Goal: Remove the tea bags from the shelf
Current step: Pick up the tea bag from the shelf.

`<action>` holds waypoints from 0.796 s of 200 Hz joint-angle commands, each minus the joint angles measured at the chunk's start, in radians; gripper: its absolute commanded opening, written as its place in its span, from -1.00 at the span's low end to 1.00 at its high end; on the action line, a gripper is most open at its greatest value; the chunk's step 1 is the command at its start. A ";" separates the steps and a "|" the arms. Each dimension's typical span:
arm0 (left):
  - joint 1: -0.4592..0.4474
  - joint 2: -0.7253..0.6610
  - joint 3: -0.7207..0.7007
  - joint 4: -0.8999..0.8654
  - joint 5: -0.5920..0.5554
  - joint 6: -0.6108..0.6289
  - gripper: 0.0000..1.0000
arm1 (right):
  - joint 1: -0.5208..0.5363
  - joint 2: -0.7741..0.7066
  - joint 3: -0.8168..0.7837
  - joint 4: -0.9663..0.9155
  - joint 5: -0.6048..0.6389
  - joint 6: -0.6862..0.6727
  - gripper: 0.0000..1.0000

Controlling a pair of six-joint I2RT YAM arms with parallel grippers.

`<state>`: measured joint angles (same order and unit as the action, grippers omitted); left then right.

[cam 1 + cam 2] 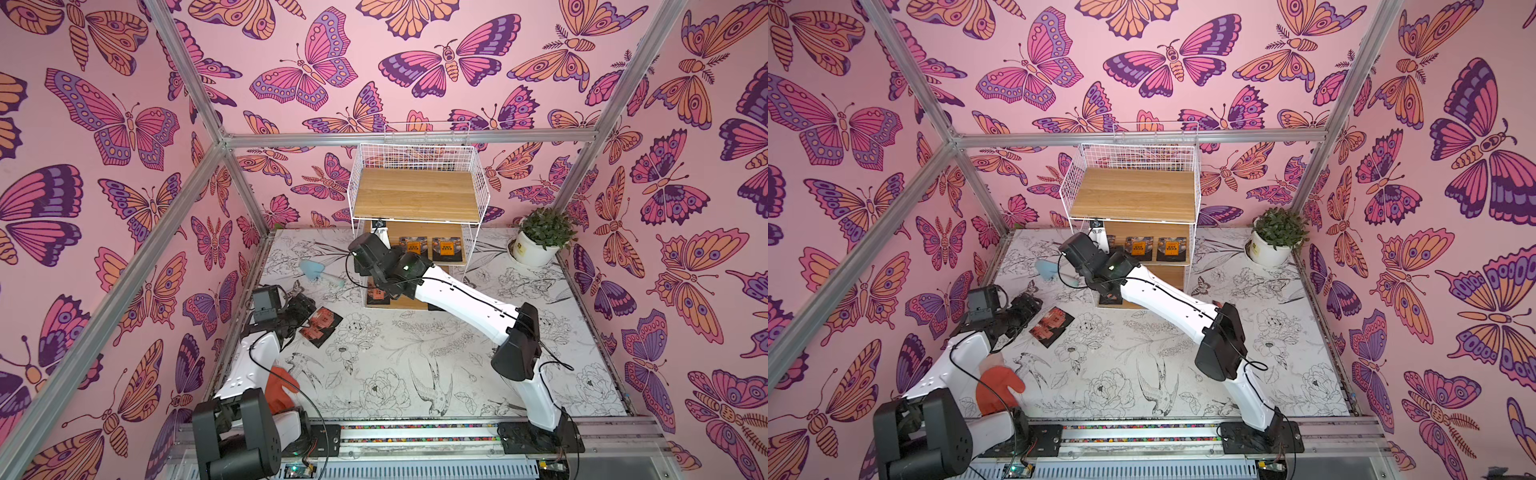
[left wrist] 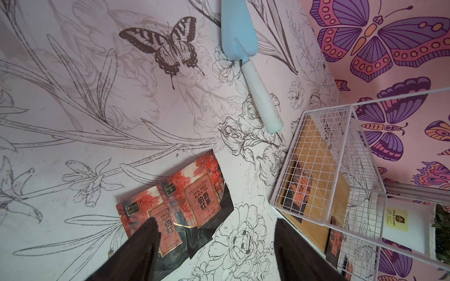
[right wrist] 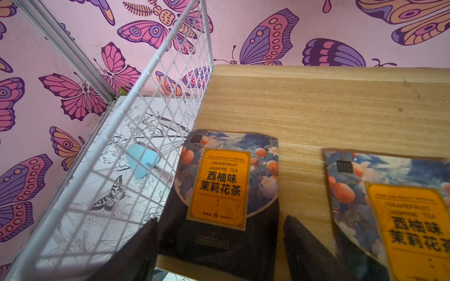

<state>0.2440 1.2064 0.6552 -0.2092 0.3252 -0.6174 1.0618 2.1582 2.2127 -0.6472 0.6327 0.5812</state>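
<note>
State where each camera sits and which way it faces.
Top views: above the robot's base, looking down on table, shelf, both arms.
Left wrist: looks down at red tea bags past the open left end effector.
Right wrist: faces orange tea bags on the shelf; right end effector open.
Shared: both wrist views show the trowel.
</note>
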 commanded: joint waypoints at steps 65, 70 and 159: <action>0.009 -0.009 -0.011 0.009 0.015 0.021 0.54 | 0.002 0.058 -0.068 -0.025 -0.052 -0.046 0.60; 0.008 -0.009 -0.010 0.008 0.015 0.021 0.54 | 0.004 0.061 -0.071 -0.025 -0.053 -0.053 0.59; 0.010 -0.021 -0.013 0.004 0.009 0.023 0.54 | 0.018 0.098 -0.127 -0.081 -0.036 -0.077 0.38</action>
<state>0.2485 1.2049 0.6552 -0.2092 0.3252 -0.6102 1.0660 2.1609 2.1521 -0.5518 0.6865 0.4828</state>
